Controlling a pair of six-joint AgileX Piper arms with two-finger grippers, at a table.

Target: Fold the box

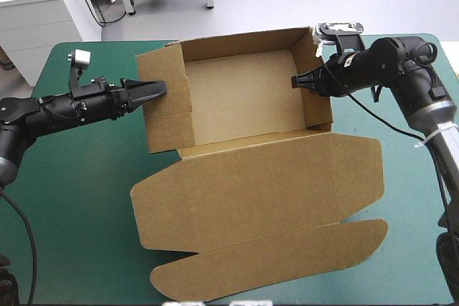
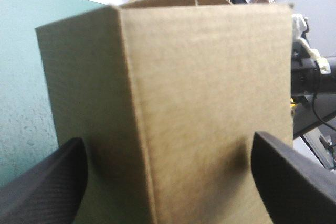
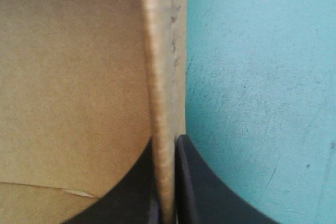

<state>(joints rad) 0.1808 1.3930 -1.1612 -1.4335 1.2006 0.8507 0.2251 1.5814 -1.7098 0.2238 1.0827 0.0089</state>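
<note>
Clamping box (image 1: 244, 98), right end effector (image 1: 296, 81), teal-green cover (image 1: 86, 177) beneath

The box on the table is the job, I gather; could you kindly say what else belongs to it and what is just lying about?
Belongs to the job: box, walls raised, lid flat; right pincer, shut on its right wall; left pincer, open at its left wall.
Lying about: nothing but the teal-green cover.
</note>
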